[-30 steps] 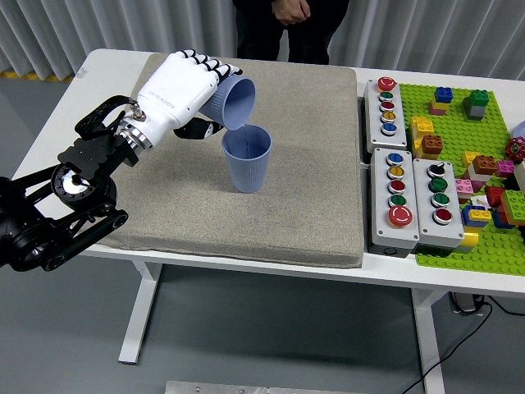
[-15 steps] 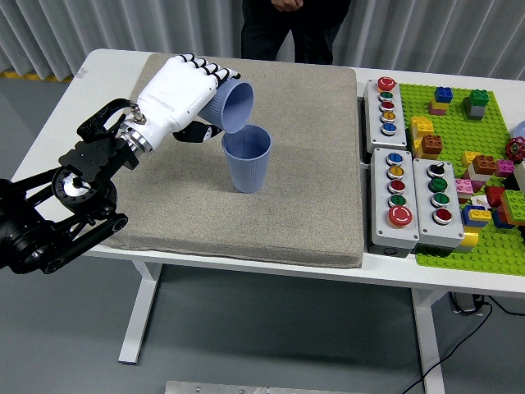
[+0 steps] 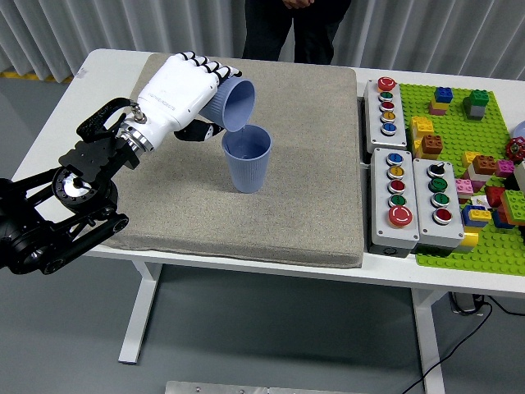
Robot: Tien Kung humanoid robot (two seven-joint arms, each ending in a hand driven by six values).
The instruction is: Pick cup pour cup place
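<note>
Our left robot hand (image 3: 182,92), white with black fingertips, comes in from the tabletop's left edge and is wrapped around a blue cup (image 3: 230,103). The fingers curl over the cup's upper side. The thumb is hidden below, so we can only guess that it presses from underneath. The held cup is tipped well over, its open mouth facing right and down, its lip just above and perhaps touching the rim of a second blue cup (image 3: 247,159).

That second cup stands upright on a grey mat (image 3: 303,205), close to the mat's middle. We cannot tell from here whether anything is pouring out or what lies inside either cup.

We judge the held cup to be light and thin-walled, likely plastic, smooth and a little slippery. Its tapered wall could flex or slide under a hard squeeze, so the best hold is around the middle of the wall, fingers opposite thumb, clear of the rim. The standing cup looks light enough to topple if nudged.

Toward the right edge of the tabletop (image 3: 107,61) sit button boxes (image 3: 408,201) and a green plate of building bricks (image 3: 472,156). A person (image 3: 291,25) in dark clothes stands at the far edge.
</note>
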